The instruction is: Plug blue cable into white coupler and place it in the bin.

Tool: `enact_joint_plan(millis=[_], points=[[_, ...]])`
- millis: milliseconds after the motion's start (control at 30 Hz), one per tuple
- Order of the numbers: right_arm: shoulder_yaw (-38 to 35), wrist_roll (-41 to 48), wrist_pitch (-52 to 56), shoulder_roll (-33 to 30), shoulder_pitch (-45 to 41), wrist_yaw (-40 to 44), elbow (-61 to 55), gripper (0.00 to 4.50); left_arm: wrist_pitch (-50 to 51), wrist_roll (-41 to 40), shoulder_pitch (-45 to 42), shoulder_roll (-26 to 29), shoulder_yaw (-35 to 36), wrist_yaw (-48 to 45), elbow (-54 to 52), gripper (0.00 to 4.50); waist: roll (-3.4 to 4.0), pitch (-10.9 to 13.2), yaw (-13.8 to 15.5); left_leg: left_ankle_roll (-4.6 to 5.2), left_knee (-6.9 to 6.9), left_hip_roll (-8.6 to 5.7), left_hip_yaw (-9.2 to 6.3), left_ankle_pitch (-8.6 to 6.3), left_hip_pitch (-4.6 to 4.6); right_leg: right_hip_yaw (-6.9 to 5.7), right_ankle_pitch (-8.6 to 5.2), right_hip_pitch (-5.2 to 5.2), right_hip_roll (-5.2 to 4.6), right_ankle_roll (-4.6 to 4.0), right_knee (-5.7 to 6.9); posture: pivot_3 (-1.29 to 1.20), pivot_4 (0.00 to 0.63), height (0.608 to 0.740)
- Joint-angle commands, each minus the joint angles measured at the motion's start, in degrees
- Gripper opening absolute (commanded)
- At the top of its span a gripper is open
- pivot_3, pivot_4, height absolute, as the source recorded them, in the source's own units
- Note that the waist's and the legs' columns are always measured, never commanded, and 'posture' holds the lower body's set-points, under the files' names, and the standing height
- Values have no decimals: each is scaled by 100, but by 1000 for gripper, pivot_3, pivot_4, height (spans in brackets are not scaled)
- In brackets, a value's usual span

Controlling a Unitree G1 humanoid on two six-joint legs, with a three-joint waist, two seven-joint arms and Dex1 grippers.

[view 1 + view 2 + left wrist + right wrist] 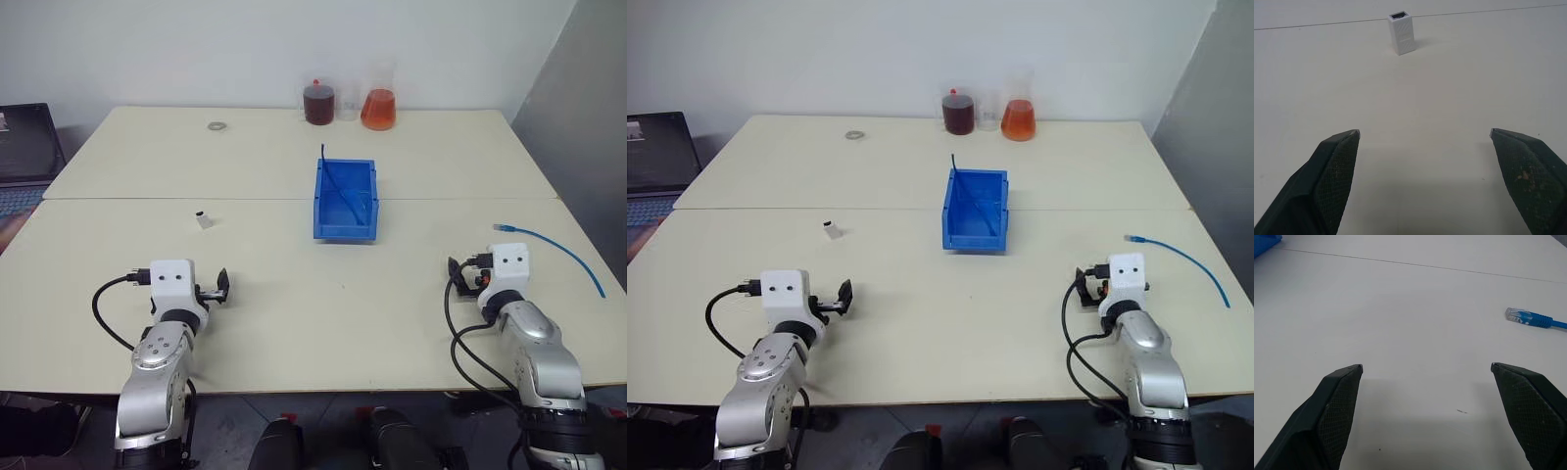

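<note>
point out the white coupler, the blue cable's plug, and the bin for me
white coupler (pixel 1402 33): left wrist view, its front face.
blue cable (pixel 1518 316): right wrist view, its clear plug tip.
bin (pixel 344 233): left eye view, its near wall.

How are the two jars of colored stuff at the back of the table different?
The left flask holds dark red liquid; the right flask holds bright orange liquid. The left flask looks straight-sided, while the right flask widens toward its base. Both are glass and stand upright at the far edge of the table, behind the bin.
</note>
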Motion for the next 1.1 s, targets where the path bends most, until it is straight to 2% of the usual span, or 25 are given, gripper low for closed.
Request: enact_joint_plan(millis=[33, 833, 1000, 1100], points=[[-97, 42, -161, -10, 3, -31, -130, 4476, -114, -89, 1, -28, 208, 52, -272, 4500, 0, 0, 0, 0, 0, 0, 0, 0, 0, 0, 0, 0, 0, 0, 0, 0, 150, 740], [-73, 27, -137, -11, 40, -21, -232, 4476, -65, -142, 70, -19, 161, -33, -380, 4500, 0, 0, 2, 0, 0, 0, 1, 0, 0, 1, 0, 0, 0, 0, 0, 0, 150, 740], [-275, 12, -231, -398, -72, 125, -48, 4476, 36, -312, -190, 316, -216, -670, -349, 4500, 0, 0, 5, 0, 1, -2, 1, 0, 1, 0, 0, 3, 0, 0, 0, 0, 150, 740], [-458, 207, -219, -750, -232, 443, 169, 4476, 24, -432, -524, 755, -733, -1472, -414, 4500, 0, 0, 7, 0, 3, -3, 1, 0, 1, 0, 0, 3, 0, 1, -1, 0, 150, 740]])
